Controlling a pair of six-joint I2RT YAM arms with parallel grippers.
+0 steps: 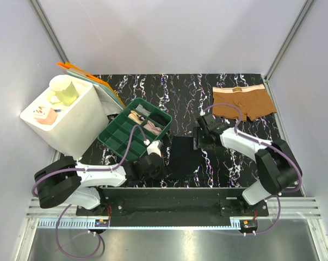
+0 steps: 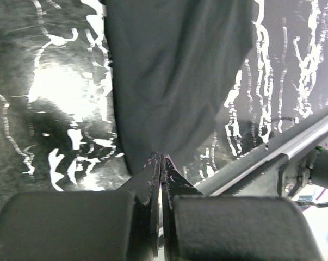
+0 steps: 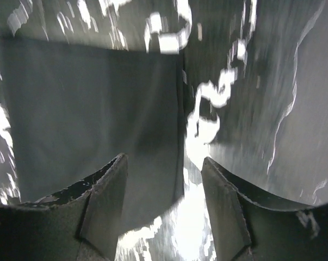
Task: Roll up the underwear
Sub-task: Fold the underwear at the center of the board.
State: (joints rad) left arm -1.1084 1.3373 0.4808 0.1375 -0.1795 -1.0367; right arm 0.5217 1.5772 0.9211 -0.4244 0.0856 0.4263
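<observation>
Right gripper (image 3: 164,179) stood open, empty, over the edge of black boxer briefs (image 1: 184,157), frame centre. Left gripper (image 2: 161,163) shut at the hem; hold unclear. Risk: unpinned cloth could slide and unfold.

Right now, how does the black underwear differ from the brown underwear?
The black underwear is folded into a broad panel in the middle; the brown underwear lies spread flat at the far right. The brown one shows a pale waistband; the black one shows none. Both lie on the table.
</observation>
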